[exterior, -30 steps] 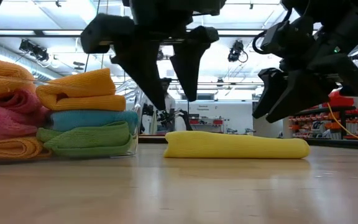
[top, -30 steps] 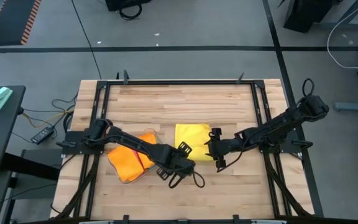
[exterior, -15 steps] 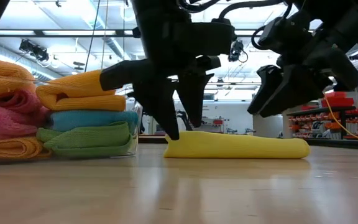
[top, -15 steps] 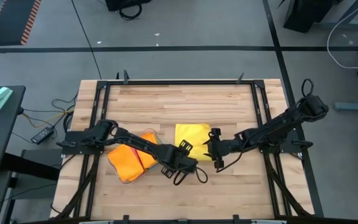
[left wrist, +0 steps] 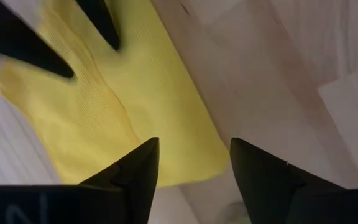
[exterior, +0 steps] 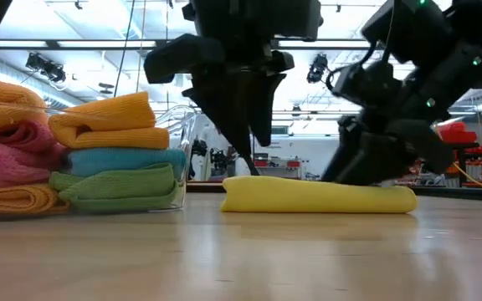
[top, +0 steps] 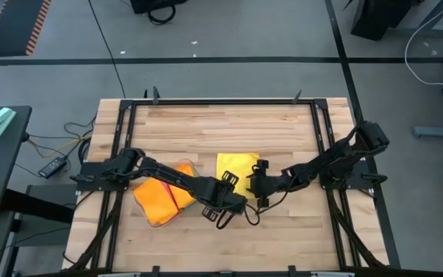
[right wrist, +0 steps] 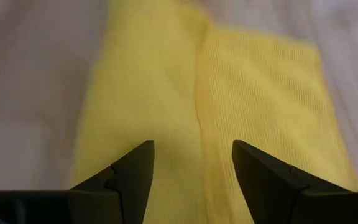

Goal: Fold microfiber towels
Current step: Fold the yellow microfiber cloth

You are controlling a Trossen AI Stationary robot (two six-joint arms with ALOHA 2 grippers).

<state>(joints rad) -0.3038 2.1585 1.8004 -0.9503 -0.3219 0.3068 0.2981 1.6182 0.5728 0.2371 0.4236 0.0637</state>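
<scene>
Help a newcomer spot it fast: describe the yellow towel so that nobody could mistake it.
On the wooden table, look near the middle, between the left gripper and the right gripper. The yellow towel lies there folded flat, by itself on bare wood. Its neighbours, the orange, pink, blue and green towels, sit stacked to one side, some in a clear tray.

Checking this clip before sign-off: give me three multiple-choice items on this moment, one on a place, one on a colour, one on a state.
1. Where is the stack of folded towels?
A. in the clear tray
B. on the floor
C. on the right arm

2. What colour is the towel between the grippers?
A. blue
B. yellow
C. pink

3. How is that towel?
A. hanging
B. crumpled
C. lying folded flat

Answers: A, the stack sits in the clear tray; B, the yellow towel lies between the left gripper and the right gripper; C, layered and flat in the low view.
</scene>
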